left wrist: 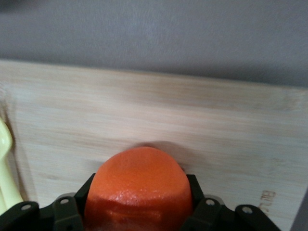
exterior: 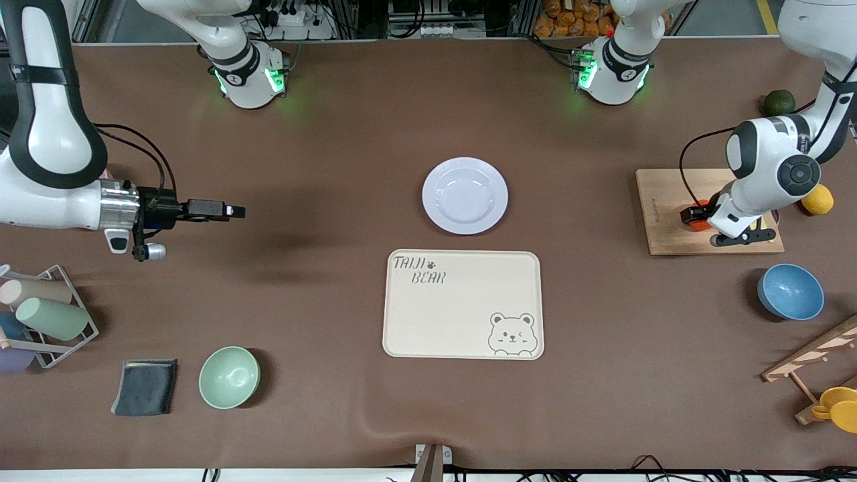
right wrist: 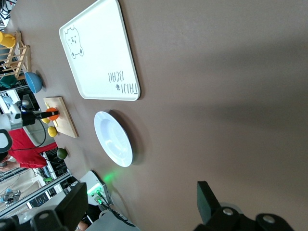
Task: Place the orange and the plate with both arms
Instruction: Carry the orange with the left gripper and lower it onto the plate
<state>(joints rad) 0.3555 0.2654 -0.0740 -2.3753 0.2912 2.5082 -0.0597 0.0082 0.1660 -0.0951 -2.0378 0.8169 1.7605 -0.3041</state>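
The orange (exterior: pixel 701 224) sits on a wooden board (exterior: pixel 669 201) at the left arm's end of the table. My left gripper (exterior: pixel 696 215) is down on it. In the left wrist view the black fingers (left wrist: pixel 195 190) press both sides of the orange (left wrist: pixel 139 187), which rests on the board (left wrist: pixel 144 110). The white plate (exterior: pixel 464 195) lies at the table's middle, just farther from the front camera than the cream bear tray (exterior: pixel 462 304). My right gripper (exterior: pixel 231 211) hangs open and empty over bare table at the right arm's end. The right wrist view shows the plate (right wrist: pixel 113 138) far off.
A yellow-orange fruit (exterior: pixel 817 199) lies beside the board and a dark green fruit (exterior: pixel 779 102) farther back. A blue bowl (exterior: pixel 790 291) and a wooden rack (exterior: pixel 817 361) stand nearer. A mint bowl (exterior: pixel 229 377), a dark cloth (exterior: pixel 144 386) and a cup rack (exterior: pixel 47 314) are at the right arm's end.
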